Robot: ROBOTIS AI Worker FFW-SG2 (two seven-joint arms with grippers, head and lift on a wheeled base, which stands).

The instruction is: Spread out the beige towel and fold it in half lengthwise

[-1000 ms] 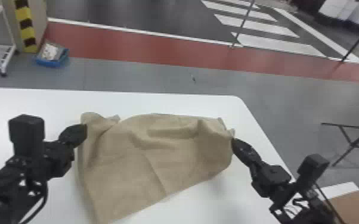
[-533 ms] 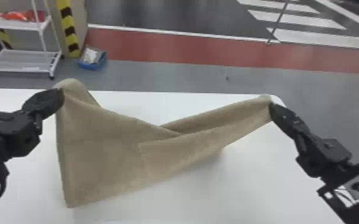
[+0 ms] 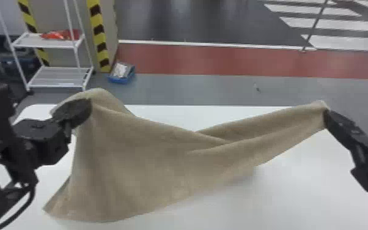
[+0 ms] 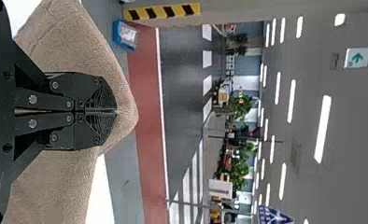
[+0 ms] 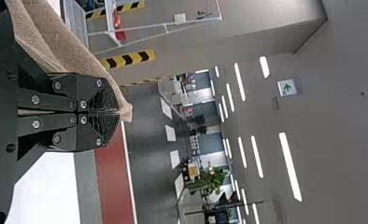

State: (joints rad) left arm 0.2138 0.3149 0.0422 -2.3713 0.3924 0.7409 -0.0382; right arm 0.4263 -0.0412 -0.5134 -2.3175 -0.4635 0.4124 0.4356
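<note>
Beige towel (image 3: 149, 153): stretched between the two grippers over the white table (image 3: 299, 205), sagging in a crossed fold at mid-span.
Left gripper (image 3: 89, 108): at the towel's left upper part, head view.
Right gripper (image 3: 326, 115): at the towel's right end, head view.
Left wrist view: fingers of the left gripper (image 4: 116, 112) clamped on cloth draping to either side.
Right wrist view: fingers of the right gripper (image 5: 119, 112) clamped on the towel, a small tip protruding; green sign (image 5: 287, 87) beyond.
Head view, background: blue bin (image 3: 121, 80) on the floor.
</note>
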